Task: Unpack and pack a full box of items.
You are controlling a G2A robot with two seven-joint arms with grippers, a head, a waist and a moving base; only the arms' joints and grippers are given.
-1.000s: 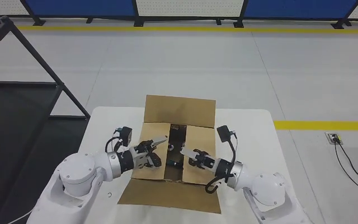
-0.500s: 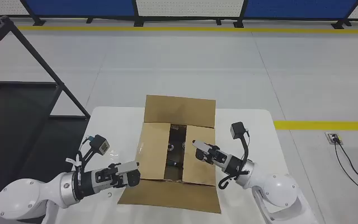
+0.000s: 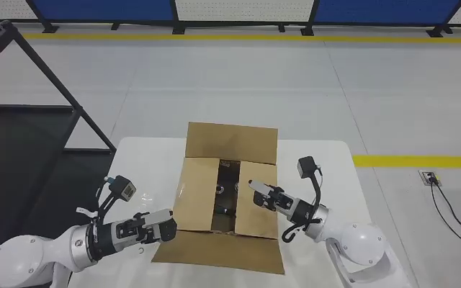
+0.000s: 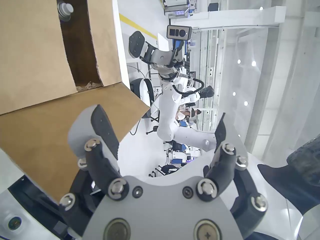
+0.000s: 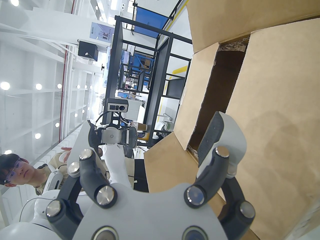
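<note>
A brown cardboard box [image 3: 194, 198] stands mid-table, its two side flaps folded partly over the opening. Through the narrow gap between them dark items [image 3: 225, 193] show. The back flap stands up and the front flap lies outward. My left gripper [image 3: 167, 227] is open and holds nothing, hovering off the box's front left corner, just clear of the front flap [image 4: 37, 136]. A bottle cap [image 4: 64, 8] shows inside the box. My right gripper [image 3: 258, 191] is open over the right flap [image 5: 275, 116], beside the gap, holding nothing.
The white table [image 3: 144, 155] has bare strips left and right of the box. A black metal rack [image 3: 43, 144] stands on the floor beyond the table's left side.
My left arm has drawn back from the left flap to the front left corner of the box. My right gripper has pulled slightly out of the gap, over the right flap.
</note>
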